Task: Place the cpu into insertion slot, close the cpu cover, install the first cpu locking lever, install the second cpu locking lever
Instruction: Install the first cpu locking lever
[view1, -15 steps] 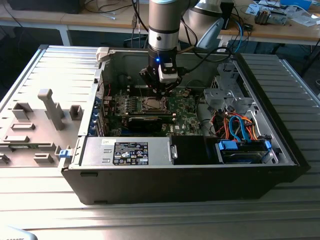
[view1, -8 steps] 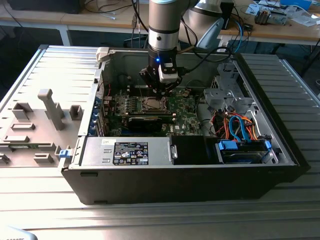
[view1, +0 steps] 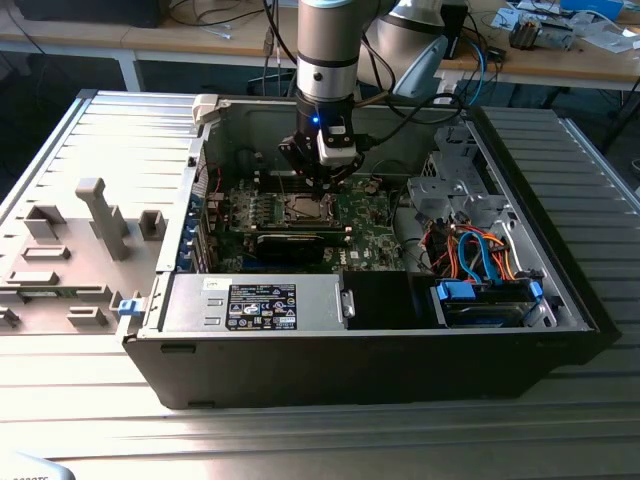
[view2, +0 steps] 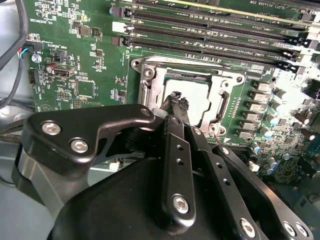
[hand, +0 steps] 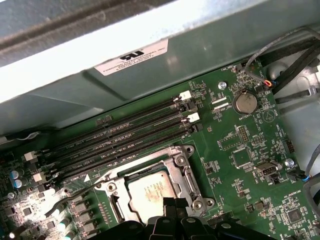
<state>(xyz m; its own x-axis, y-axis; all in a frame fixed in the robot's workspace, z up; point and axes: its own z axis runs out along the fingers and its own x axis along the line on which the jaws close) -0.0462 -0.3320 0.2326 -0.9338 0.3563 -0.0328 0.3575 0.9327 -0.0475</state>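
The cpu (hand: 150, 192) shows a silver-grey metal face, dull and faintly smudged, framed by the cpu cover (hand: 181, 172) of brighter bare metal. Around that cover the circuit board (hand: 240, 150) is green with a slight gloss — the gripper (view2: 176, 97) over it is matt black, its screw heads shiny silver.

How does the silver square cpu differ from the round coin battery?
The flat silver square cpu is larger; the round silver coin battery is a smaller disc. The cpu sits within a silver metal frame; the battery lies apart, nearer the green board's edge. Both are silver and flat.
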